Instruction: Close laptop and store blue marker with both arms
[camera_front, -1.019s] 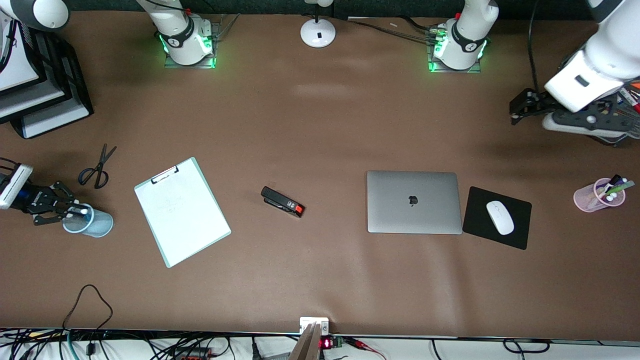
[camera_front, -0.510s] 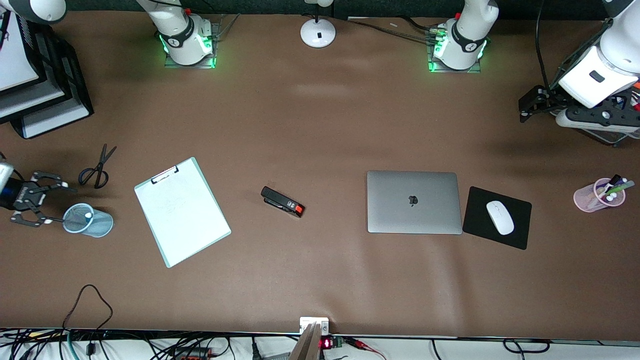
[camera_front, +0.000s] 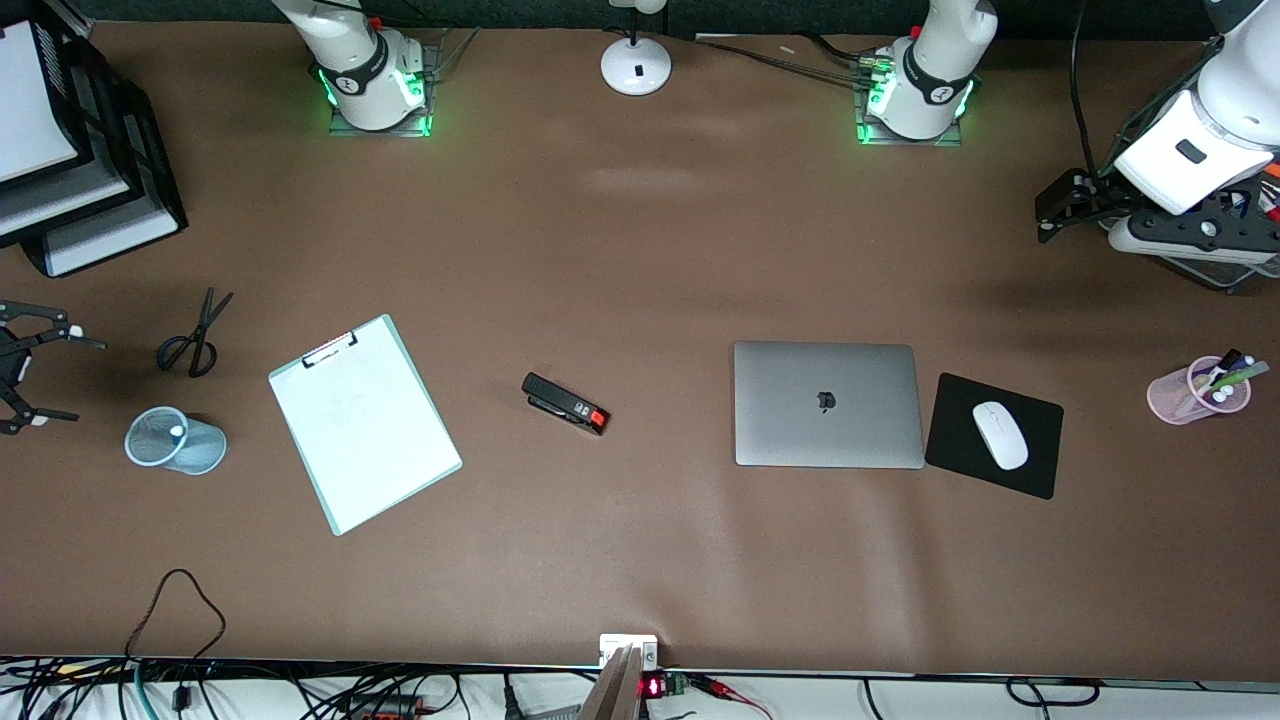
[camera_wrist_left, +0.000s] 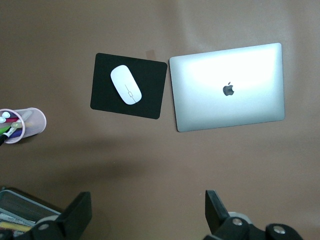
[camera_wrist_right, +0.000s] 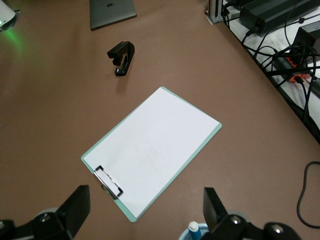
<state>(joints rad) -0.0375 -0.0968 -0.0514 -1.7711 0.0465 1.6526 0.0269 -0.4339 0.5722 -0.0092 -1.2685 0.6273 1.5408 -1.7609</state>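
- The mesh cup (camera_front: 178, 442) stands near the right arm's end of the table, at 9 o'clock from the clipboard (camera_front: 365, 425) in the front view.
- The marker (camera_wrist_right: 193, 231) stands upright in that cup, white tip up; nothing grips it.
- The laptop (camera_front: 828, 404) lies shut and flat, logo up, at 3 o'clock from the stapler (camera_front: 565, 403) and well apart from it.
- The mouse pad (camera_front: 950, 440) lies just beside the laptop at its 3 o'clock, with the white mouse (camera_front: 1000, 435) on it.
- A pink cup (camera_front: 1195, 392) of pens stands at 3 o'clock from the pad, toward the left arm's end.
- The scissors (camera_front: 195, 335) lie at 12 o'clock from the mesh cup, between it and the paper trays (camera_front: 90, 200).
- The right gripper (camera_front: 58, 377) hangs over the table's edge at 10 o'clock from the mesh cup, apart from it, its fingers (camera_wrist_right: 75, 210) spread wide and holding nothing.
- The left gripper (camera_front: 1060, 205) hangs over bare table at 2 o'clock from the laptop, beside a wire basket (camera_front: 1220, 265); its fingers (camera_wrist_left: 216, 207) are spread wide and hold nothing.
- A white lamp base (camera_front: 636, 65) sits at 12 o'clock, between the two arm bases.
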